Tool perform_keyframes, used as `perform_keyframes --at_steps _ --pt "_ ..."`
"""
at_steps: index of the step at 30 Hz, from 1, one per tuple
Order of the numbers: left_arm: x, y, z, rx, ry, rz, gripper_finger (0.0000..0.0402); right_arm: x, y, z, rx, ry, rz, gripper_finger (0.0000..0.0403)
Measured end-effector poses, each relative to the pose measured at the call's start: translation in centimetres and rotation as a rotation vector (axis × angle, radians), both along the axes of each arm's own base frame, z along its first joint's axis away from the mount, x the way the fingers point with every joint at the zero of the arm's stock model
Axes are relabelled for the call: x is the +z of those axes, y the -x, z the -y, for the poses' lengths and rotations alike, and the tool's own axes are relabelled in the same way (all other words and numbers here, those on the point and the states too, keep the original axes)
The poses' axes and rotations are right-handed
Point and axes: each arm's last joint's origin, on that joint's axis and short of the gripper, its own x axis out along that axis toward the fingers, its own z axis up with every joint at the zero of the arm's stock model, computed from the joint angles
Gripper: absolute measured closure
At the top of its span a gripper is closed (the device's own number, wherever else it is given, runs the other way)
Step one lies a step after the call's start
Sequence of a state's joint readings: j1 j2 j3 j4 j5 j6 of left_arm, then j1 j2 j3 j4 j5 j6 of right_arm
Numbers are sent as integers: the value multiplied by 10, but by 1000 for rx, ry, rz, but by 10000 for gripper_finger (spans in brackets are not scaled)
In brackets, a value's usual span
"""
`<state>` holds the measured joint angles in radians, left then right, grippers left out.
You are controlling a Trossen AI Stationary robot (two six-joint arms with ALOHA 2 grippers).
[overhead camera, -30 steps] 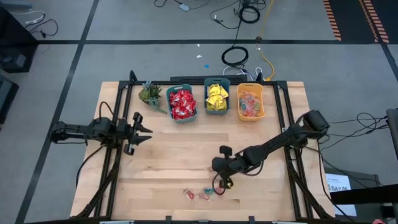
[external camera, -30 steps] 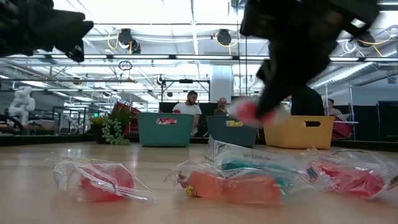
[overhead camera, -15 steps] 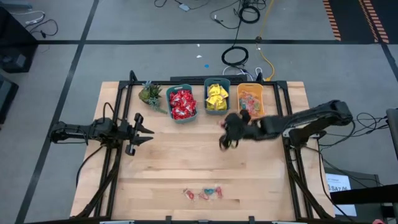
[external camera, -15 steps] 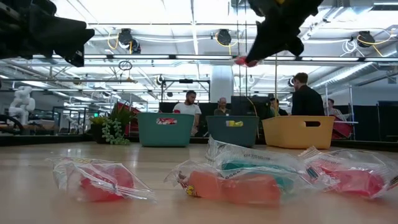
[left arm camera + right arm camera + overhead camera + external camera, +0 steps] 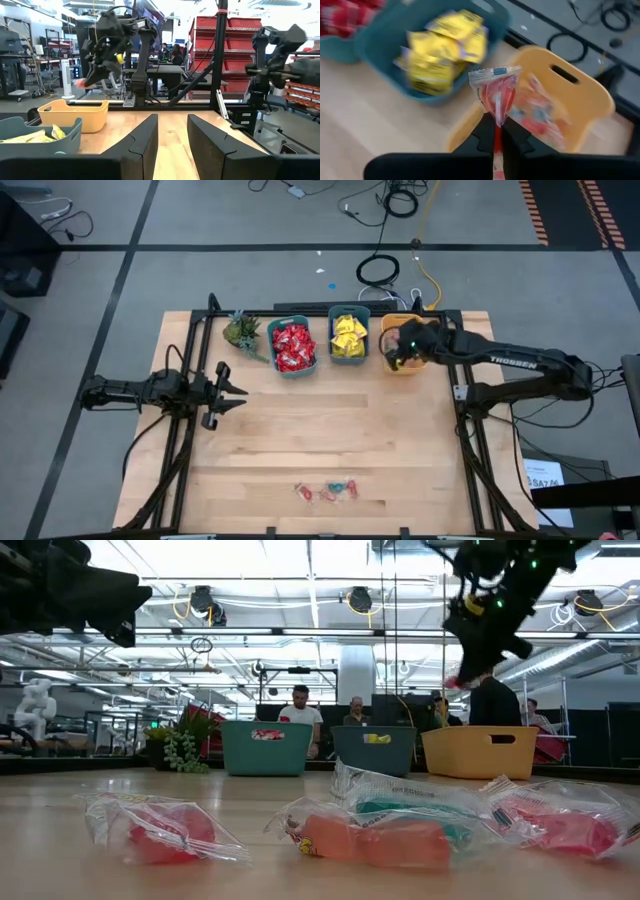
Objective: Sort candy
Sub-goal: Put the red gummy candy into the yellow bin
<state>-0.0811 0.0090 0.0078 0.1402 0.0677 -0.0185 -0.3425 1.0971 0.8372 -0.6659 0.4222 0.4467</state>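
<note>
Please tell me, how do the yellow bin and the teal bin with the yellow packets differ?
The yellow bin holds small clear-wrapped pieces in pink and red; the teal bin holds yellow packets. The yellow bin stands at the row's right end; the teal bin is in the middle. The right gripper, shut on a red candy, hangs above the yellow bin; nothing hangs above the teal one. Both stand open-topped at the table's far edge.
</note>
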Motion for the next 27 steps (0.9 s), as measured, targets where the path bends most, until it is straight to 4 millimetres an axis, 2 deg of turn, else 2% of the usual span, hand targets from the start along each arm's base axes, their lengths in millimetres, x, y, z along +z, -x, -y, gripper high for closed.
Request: perform_keyframes --at_steps 3,6,18,23,27 --pt "0 0 0 0 0 0 288 -7 12 11 -49 -26 -8 401" --pt "0 0 0 0 0 0 288 -9 17 18 -87 -32 -26 379" --pt "0 0 0 0 0 0 288 -9 21 26 -18 0 -102 178" --pt "0 0 0 0 0 0 288 -9 21 27 34 28 -134 130" --pt "0 0 0 1 0 0 288 -7 18 28 71 58 -129 116"
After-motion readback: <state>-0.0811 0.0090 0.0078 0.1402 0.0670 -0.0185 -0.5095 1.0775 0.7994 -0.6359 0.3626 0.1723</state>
